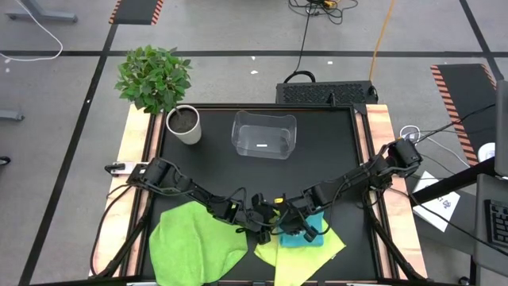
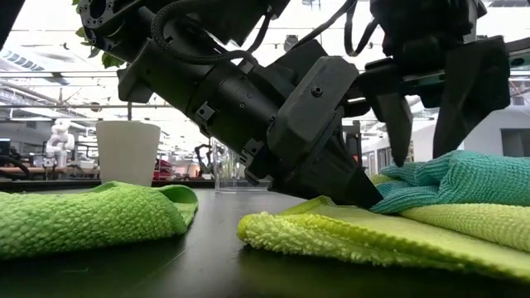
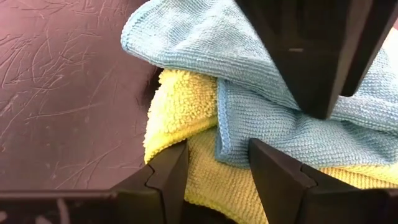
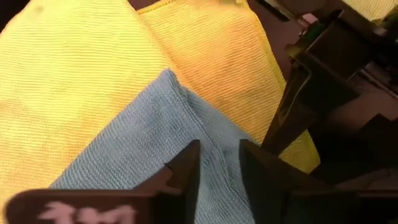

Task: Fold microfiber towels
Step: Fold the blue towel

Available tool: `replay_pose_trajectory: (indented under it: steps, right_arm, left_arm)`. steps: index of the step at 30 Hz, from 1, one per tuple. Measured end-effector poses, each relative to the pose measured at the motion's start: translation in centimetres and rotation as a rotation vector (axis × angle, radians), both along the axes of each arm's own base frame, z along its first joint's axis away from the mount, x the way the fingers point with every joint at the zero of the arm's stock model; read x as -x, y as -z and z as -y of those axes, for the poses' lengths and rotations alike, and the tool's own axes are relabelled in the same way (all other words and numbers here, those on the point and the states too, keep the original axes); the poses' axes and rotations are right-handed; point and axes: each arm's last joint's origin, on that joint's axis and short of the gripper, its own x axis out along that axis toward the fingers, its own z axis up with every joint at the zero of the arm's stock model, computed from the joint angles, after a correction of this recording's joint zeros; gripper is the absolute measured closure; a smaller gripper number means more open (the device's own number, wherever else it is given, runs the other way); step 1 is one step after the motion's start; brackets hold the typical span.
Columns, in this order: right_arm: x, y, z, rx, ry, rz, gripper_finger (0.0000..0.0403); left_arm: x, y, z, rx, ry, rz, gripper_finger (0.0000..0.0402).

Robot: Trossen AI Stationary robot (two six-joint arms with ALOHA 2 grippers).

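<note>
The turquoise towel (image 1: 305, 230) lies bunched on the pale yellow-green towel (image 1: 317, 253) at the desk's (image 1: 333, 171) front edge. The right end effector (image 4: 219, 163) pinches a fold of the turquoise towel between narrowed fingers. The left end effector (image 3: 217, 163), fingers apart, straddles the edges of both. The bright green towel (image 1: 194, 242) lies apart to the left, the clear bin (image 1: 263, 133) and potted plant (image 1: 163, 91) behind.

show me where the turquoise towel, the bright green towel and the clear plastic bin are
turquoise towel (image 1: 308, 231), high view, on its visible fabric beside the grippers.
bright green towel (image 1: 194, 242), high view, on the middle of the cloth.
clear plastic bin (image 1: 246, 143), high view, on its left wall.
</note>
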Motion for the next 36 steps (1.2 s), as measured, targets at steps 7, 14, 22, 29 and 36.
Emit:
replay_pose_trajectory:
  steps: [7, 14, 22, 29, 36]
  right_arm:
    - [-0.1, 0.9, 0.0, 0.012, 0.009, -0.03, 0.0239]
    - [-0.2, 1.3, -0.1, 0.02, -0.004, -0.041, 0.029]
    - [-0.7, 0.2, -0.7, 0.012, -0.001, -0.034, 0.0393]
    - [-1.1, -0.9, -1.7, 0.007, -0.014, -0.022, 0.04]
    - [-2.0, -3.2, -3.8, -0.115, -0.148, 0.111, 0.0402]
  left_arm:
    - [-0.1, 0.0, -0.4, 0.001, -0.003, -0.002, 0.0229]
    - [-0.1, 0.1, -0.6, -0.004, -0.007, -0.012, 0.0229]
    - [0.6, 0.8, -1.0, -0.026, -0.051, -0.033, 0.0229]
    - [1.5, 1.8, -2.0, 0.01, -0.077, 0.011, 0.0229]
    - [1.3, 2.0, -3.3, 0.057, -0.101, 0.036, 0.0229]
